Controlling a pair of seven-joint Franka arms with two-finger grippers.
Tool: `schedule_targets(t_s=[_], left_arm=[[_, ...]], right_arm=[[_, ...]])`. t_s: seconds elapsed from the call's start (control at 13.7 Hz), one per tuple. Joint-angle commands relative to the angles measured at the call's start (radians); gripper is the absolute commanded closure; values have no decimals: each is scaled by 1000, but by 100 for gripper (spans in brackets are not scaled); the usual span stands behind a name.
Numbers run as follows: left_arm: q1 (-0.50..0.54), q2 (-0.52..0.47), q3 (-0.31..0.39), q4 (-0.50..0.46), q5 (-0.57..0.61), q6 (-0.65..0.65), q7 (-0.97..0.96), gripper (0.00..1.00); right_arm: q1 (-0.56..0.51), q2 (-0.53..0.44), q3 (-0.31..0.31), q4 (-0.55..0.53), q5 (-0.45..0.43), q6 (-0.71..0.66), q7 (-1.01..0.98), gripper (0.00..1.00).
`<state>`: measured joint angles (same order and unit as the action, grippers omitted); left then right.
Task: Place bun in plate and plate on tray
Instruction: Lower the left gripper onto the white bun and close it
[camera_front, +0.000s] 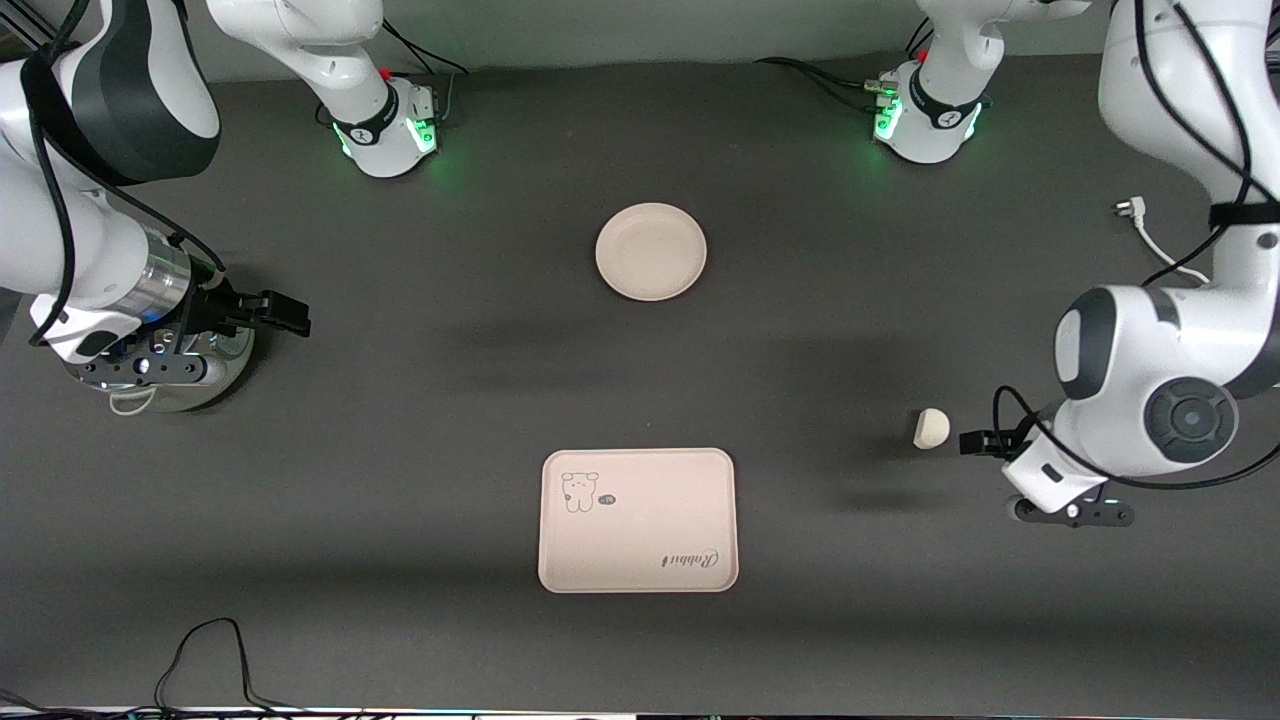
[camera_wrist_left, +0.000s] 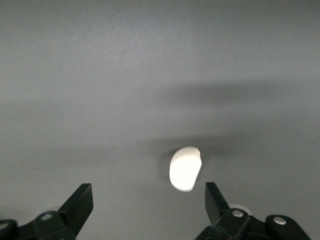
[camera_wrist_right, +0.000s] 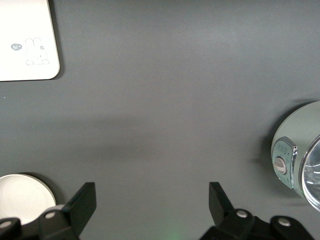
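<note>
The small white bun (camera_front: 931, 428) lies on the dark table toward the left arm's end. In the left wrist view the bun (camera_wrist_left: 185, 168) lies just ahead of the fingertips, close to one finger. My left gripper (camera_front: 975, 441) (camera_wrist_left: 148, 200) is open and empty, well above bare table right beside the bun. The round beige plate (camera_front: 651, 251) sits mid-table, empty; its rim shows in the right wrist view (camera_wrist_right: 22, 195). The printed tray (camera_front: 638, 520) lies nearer the front camera than the plate; one corner shows in the right wrist view (camera_wrist_right: 25, 45). My right gripper (camera_front: 288, 312) (camera_wrist_right: 152, 200) is open and empty over bare table at the right arm's end.
A pale green round device (camera_front: 165, 385) (camera_wrist_right: 297, 160) stands under the right arm's wrist. A white plug and cable (camera_front: 1140, 225) lie at the left arm's end. A black cable (camera_front: 210, 650) loops near the table's front edge.
</note>
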<state>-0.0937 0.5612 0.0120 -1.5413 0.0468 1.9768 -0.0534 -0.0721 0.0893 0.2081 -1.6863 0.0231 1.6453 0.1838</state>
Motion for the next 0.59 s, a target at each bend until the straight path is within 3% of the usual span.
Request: schedule_targets(t_s=[0.0, 0.51], left_arm=[[-6, -6, 3, -106, -16, 136, -6, 0], [-4, -113, 3, -491, -57, 624, -2, 0]], right_arm=[[-3, -17, -3, -16, 20, 11, 5, 0], [-6, -2, -9, -16, 18, 54, 5, 0]])
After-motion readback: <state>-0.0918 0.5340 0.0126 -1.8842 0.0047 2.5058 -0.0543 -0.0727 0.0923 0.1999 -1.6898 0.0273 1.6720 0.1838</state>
